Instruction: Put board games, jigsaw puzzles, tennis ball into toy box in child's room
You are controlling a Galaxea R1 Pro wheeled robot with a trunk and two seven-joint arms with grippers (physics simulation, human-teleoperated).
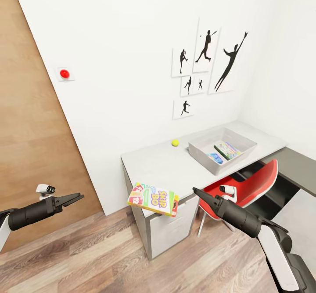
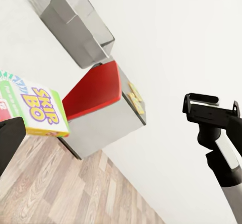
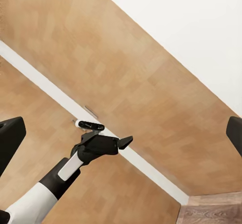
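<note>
- Surface [image 1: 153, 163]: the light grey desk runs along the white wall, with a red chair [image 1: 256, 183] tucked under it.
- Toy box [image 1: 205, 157]: it sits on the far part of the surface, and two flat colourful things already lie inside. They are too small to tell game from puzzle.
- Board game [image 1: 153, 198]: the yellow-green-red box is tilted over the near front edge of the surface, with much of it hanging past the corner and neither tool touching it. Its lid reads "SKIP BO" in purple and yellow letters, which are plain in the left wrist view too [image 2: 35, 105].
- Left tool [image 1: 72, 198]: it hangs empty, well apart from the game, fingers spread.
- Right tool [image 1: 199, 193]: it is near the game's right side, also empty, fingers wide apart.
- Tennis ball [image 1: 175, 142]: it rests on the surface by the wall, just beside the toy box.
- Step in hand, as I judge it: securing this game. The next move calls for closing a tool over its overhanging edge before it slips, then carrying it across to the toy box.
</note>
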